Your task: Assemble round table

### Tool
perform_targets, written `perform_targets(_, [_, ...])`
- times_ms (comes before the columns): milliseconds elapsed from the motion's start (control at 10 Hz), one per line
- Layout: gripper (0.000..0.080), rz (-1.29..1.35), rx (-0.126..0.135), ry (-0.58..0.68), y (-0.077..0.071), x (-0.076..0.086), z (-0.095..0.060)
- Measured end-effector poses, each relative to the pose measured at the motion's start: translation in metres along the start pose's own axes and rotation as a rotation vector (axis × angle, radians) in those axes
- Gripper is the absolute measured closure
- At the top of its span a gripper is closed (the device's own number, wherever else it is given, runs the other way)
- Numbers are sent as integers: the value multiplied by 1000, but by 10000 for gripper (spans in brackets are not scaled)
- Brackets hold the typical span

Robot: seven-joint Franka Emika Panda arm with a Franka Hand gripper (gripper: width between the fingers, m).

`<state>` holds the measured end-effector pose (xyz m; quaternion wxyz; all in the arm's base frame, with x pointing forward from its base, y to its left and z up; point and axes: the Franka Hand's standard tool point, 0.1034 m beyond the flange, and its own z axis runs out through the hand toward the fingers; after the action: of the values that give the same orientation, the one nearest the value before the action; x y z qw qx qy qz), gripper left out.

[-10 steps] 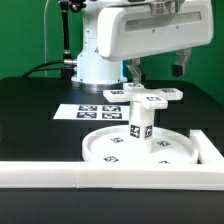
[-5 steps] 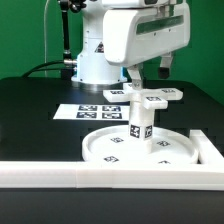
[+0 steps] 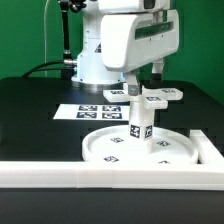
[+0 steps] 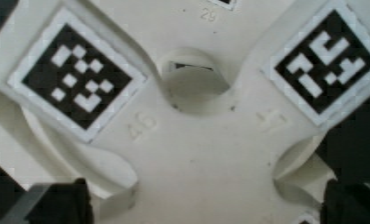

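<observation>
Gripper [image 3: 141, 82]: jaws apart, above cross-shaped piece [image 3: 160, 96]
Post [image 3: 140, 125]: upright on round disc [image 3: 110, 148]

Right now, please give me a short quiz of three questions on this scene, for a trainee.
1. True or false: the post stands upright on the disc.
2. The claw hangs over which thing? A: the marker board. B: the cross piece. C: the border bar.
3. Fill in: the claw's jaws are ___.
Key: 1 true; 2 B; 3 open.
</observation>
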<state>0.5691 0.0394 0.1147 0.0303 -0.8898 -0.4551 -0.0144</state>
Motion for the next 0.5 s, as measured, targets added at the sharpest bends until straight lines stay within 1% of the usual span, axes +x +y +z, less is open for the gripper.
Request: perform_targets(500, [150, 5, 5, -6, 0, -3, 7])
